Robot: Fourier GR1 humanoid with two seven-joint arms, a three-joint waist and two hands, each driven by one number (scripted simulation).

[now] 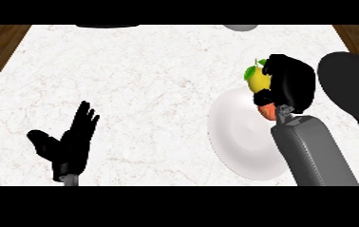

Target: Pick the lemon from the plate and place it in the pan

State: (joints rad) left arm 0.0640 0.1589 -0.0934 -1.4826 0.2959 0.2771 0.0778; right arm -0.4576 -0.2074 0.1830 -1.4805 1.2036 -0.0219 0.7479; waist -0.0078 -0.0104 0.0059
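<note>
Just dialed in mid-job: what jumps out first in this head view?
The yellow lemon stands out most, gripped by the right hand just above the far rim of the white plate at the view's right. A dark pan shows at the right edge, beside that hand. At lower left, the left hand rests open, fingers up, on the pale marbled counter.

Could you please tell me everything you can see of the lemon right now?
The lemon is a yellow fruit with a small green leaf at its top. Only its left part shows; the rest is hidden by the right hand, whose black fingers curl round it. It sits just above the upper edge of the white plate, apparently lifted clear, left of the dark pan. An orange-red bit shows below the hand.
</note>
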